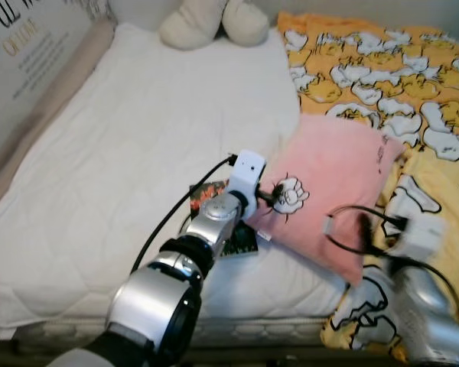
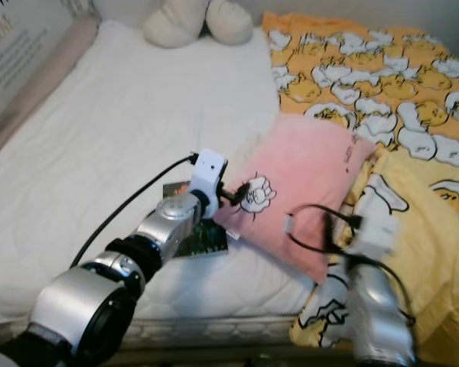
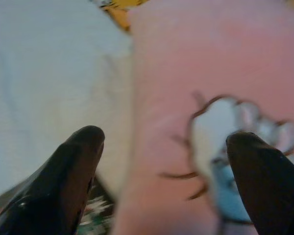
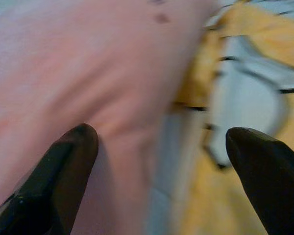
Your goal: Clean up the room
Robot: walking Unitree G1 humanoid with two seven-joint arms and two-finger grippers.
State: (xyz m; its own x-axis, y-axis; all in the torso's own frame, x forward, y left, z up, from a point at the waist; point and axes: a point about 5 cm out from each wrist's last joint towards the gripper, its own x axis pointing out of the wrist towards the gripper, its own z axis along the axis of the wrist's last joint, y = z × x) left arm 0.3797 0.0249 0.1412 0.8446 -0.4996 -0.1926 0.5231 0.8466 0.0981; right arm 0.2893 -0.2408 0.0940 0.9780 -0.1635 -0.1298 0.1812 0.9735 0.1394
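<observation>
A pink pillow (image 1: pixel 329 183) with a small cartoon print lies tilted on the bed, partly on the white mattress (image 1: pixel 138 138) and partly on the yellow duck-print blanket (image 1: pixel 382 69). My left gripper (image 3: pixel 166 142) is open at the pillow's left edge, one finger over the cartoon print and the other over the mattress side. My right gripper (image 4: pixel 164 137) is open at the pillow's lower right edge, where pink fabric meets the blanket; the arm looks blurred in the eye views. A dark flat book or packet (image 2: pixel 203 238) lies under my left wrist, partly hidden by the pillow.
A cream plush toy (image 1: pixel 214 19) sits at the head of the bed. A padded side panel with lettering (image 1: pixel 30 46) runs along the left. The bed's front edge is close below my arms. Black cables loop off both wrists.
</observation>
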